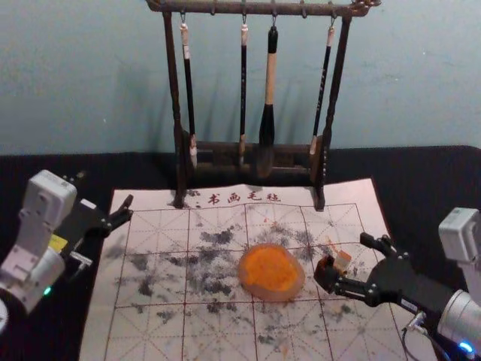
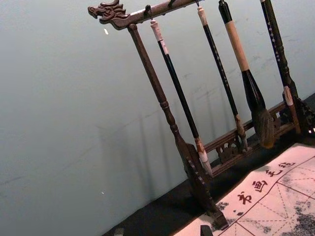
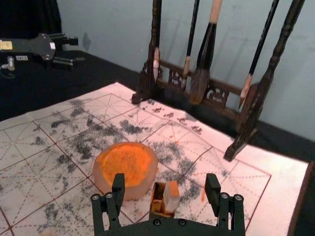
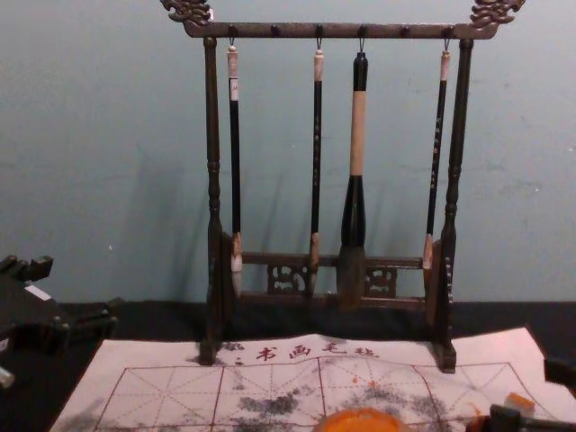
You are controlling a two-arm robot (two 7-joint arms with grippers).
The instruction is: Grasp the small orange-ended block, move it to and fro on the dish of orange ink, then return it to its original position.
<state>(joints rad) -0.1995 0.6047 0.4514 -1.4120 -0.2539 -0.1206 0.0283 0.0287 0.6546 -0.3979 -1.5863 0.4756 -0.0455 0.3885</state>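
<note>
- The left gripper (image 1: 105,188) is out over the dark-covered bench (image 1: 421,167) at the left side, beyond the mat's left edge. Its fingers are spread apart, with nothing between them.
- The pale mat (image 1: 100,335) lies on the bench, ruled with reddish grid lines, spotted with black and orange marks, and lettered along its far edge.
- The dark wooden rack (image 1: 176,101) stands upright at the far side of the mat, in front of the wall. Four brushes (image 1: 243,90) hang from its top bar: slim, slim, a thick one with a pale wooden section, then another slim one.
- The round, pale dish (image 1: 270,292) sits on the mat, right of its middle, with orange ink (image 1: 272,268) in it.
- The dark box (image 1: 325,272) is just right of the dish, with orange showing at its opening.
- The small block (image 1: 342,261), pale-sided with its orange end up, stands right beside the box on the mat; it is perhaps touching it, though the views leave that gap unclear.
- The right gripper (image 1: 348,262) reaches in from the right, low over the mat. Its fingers are parted wide and hold nothing; in the right wrist view the block and the box appear between them, apart from both.
</note>
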